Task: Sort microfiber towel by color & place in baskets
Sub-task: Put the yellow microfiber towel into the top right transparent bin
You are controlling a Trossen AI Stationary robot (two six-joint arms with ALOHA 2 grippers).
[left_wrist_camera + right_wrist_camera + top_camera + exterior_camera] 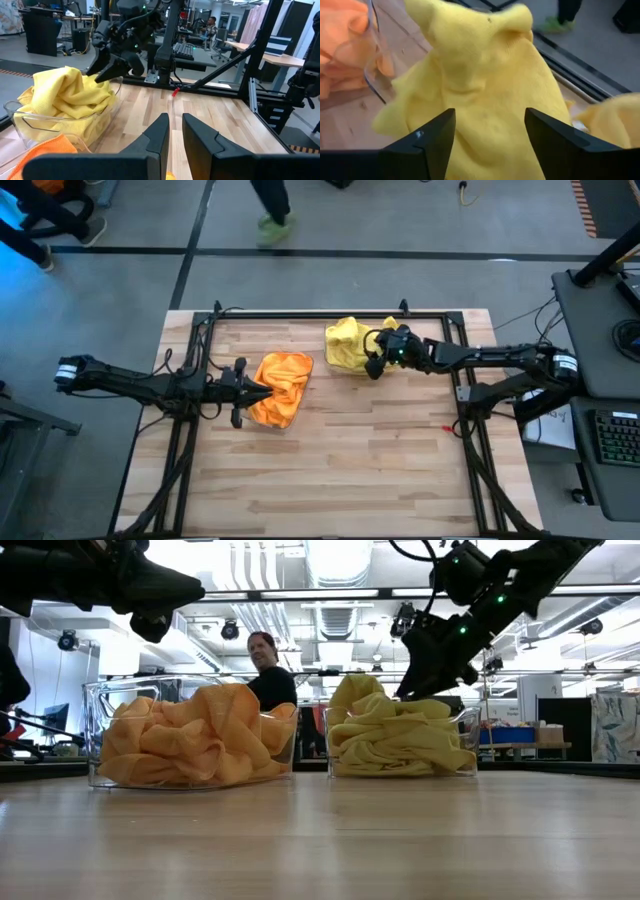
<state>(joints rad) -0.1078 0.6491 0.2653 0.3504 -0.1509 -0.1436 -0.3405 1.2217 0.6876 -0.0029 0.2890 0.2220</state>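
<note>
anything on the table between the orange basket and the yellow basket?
No. In the low view, only bare table shows between the orange basket and the yellow basket; the high view agrees.

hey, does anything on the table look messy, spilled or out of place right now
Nothing has spilled. The orange towels sit heaped in the left basket and the yellow towels in the right basket, colours unmixed. Both piles bulge above the rims, and a yellow peak sticks up under the open right gripper.
</note>
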